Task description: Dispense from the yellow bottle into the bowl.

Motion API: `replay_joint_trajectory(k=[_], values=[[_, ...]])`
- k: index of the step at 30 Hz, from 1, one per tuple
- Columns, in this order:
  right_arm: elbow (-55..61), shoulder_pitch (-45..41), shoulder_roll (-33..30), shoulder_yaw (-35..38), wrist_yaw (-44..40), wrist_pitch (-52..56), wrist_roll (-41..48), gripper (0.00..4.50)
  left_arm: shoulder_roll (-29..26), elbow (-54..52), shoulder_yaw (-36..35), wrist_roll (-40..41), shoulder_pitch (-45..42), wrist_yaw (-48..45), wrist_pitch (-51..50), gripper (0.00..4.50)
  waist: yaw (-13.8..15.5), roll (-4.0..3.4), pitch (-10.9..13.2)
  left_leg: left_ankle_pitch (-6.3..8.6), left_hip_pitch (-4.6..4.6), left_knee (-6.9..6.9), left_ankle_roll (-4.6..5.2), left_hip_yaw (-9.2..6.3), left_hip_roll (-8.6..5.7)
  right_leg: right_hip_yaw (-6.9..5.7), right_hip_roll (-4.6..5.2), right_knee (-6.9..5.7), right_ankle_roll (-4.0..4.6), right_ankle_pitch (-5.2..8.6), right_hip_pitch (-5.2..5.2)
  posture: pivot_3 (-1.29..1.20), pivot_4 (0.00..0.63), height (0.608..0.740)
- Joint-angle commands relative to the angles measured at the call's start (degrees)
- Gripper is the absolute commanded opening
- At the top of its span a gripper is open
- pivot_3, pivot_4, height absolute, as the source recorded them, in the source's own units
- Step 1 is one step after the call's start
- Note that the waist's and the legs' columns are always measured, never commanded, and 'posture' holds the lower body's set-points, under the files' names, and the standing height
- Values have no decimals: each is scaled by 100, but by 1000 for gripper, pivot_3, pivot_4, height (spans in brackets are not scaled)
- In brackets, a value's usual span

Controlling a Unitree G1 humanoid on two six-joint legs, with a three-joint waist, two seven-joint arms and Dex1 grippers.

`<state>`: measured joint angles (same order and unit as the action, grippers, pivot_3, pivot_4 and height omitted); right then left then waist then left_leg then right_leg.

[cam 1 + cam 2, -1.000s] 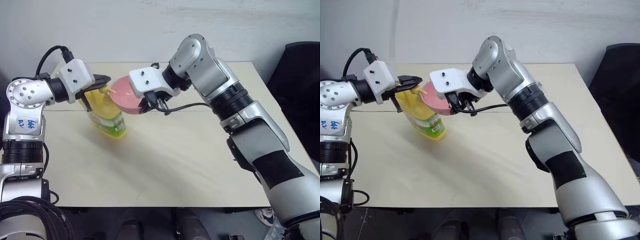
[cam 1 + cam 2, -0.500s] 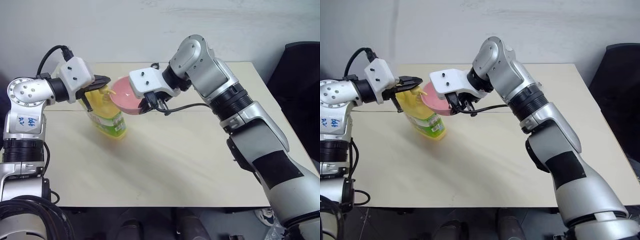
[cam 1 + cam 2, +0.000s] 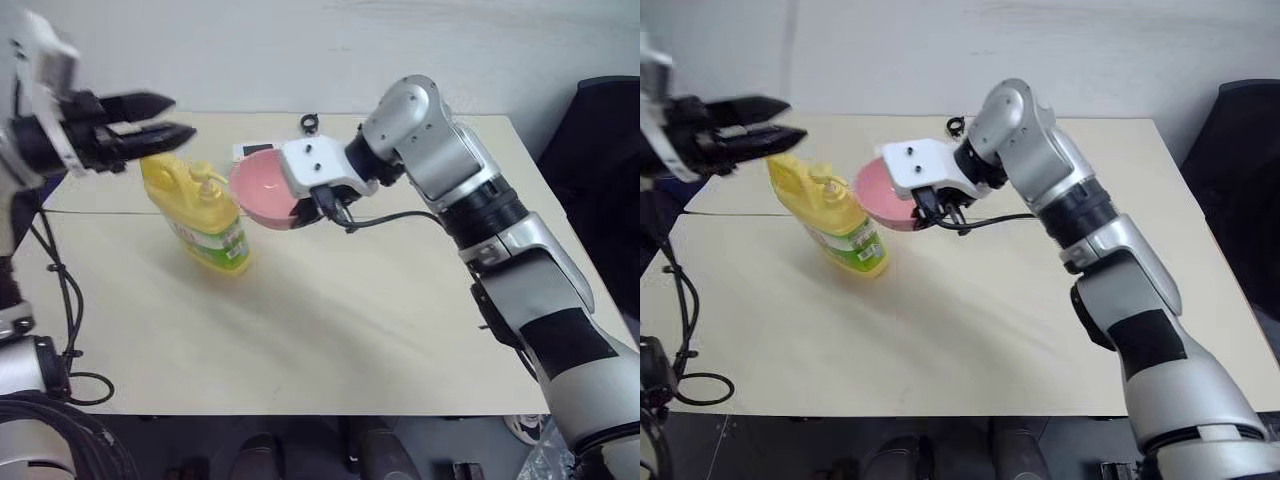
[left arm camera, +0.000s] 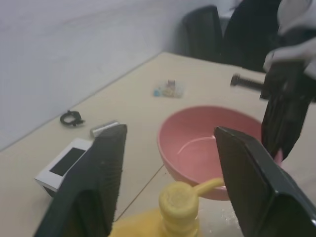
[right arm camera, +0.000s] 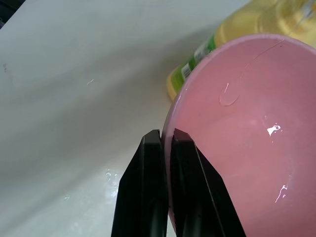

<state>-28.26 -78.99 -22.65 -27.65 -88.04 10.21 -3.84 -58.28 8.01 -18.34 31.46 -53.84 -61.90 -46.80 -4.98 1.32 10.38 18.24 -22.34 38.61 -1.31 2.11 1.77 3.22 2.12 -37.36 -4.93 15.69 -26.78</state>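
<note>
The yellow bottle [image 3: 200, 222] stands upright on the table, with its pump top [image 4: 178, 200] and spout pointing toward the bowl. The pink bowl [image 3: 258, 188] is held tilted in the air right beside the spout, and my right gripper [image 5: 165, 136] is shut on its rim. A thin streak of liquid shows inside the bowl [image 5: 247, 128]. My left gripper [image 3: 172, 116] is open, level, above and to the left of the pump top, touching nothing. In the left wrist view the pump top lies below the gap between its fingers [image 4: 101, 182].
On the table [image 3: 350, 330] behind the bowl lie a small white box [image 4: 64, 165], a black ring [image 3: 309, 123], a short metal cylinder [image 4: 103, 128] and a small trinket [image 4: 170, 89]. A black chair [image 3: 600, 130] stands at the far right.
My left gripper has lifted off the bottle's pump top, moved up and to the left, rolled and opened. The right gripper with the bowl has shifted slightly right. The camera view has also shifted.
</note>
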Motion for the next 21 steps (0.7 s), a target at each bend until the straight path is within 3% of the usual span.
replay_joint_trajectory(k=[1,3,6,10,14,19,21], values=[[656,466,-564,313,-139,-36,118,0,-749,-681,-854,838,323,-443,-885,4114,3,3,3,1,-1,-6,1,1,-2,0,3,7,0,0,0,0,150,740],[889,853,-834,341,-16,-168,77,0,-1051,-1063,-1193,1070,847,-588,-1183,4114,15,3,3,2,1,-21,4,2,-7,-2,10,19,0,0,2,0,150,740],[1096,1606,-1260,398,354,-489,-83,0,-1392,-2027,-2150,1099,2488,-1236,-1551,4114,18,4,6,0,7,-29,5,4,-9,-3,12,34,0,1,12,0,150,740],[1231,2564,-1356,567,1078,-428,-187,0,-1136,-3230,-3532,848,4620,-1722,-1718,4114,19,32,23,-4,18,-30,0,10,-4,-1,6,37,9,6,16,0,150,740],[1078,3238,-1216,572,1873,-699,-418,0,-732,-3856,-4297,864,5614,-1696,-1772,4114,8,45,33,-10,39,-25,-9,14,-3,3,-12,27,19,8,20,0,150,740],[856,3650,-1102,468,2304,-1044,-615,0,-588,-4099,-4607,931,6130,-1552,-1639,4114,-1,49,38,-11,110,-42,-11,20,-7,20,-57,27,35,15,78,0,150,740],[830,3678,-1126,452,2261,-1135,-617,536,-589,-4099,-4628,970,6215,-1505,-1578,4139,-3,50,38,-10,143,-50,-11,16,-2,20,-58,40,42,18,111,0,150,740]])
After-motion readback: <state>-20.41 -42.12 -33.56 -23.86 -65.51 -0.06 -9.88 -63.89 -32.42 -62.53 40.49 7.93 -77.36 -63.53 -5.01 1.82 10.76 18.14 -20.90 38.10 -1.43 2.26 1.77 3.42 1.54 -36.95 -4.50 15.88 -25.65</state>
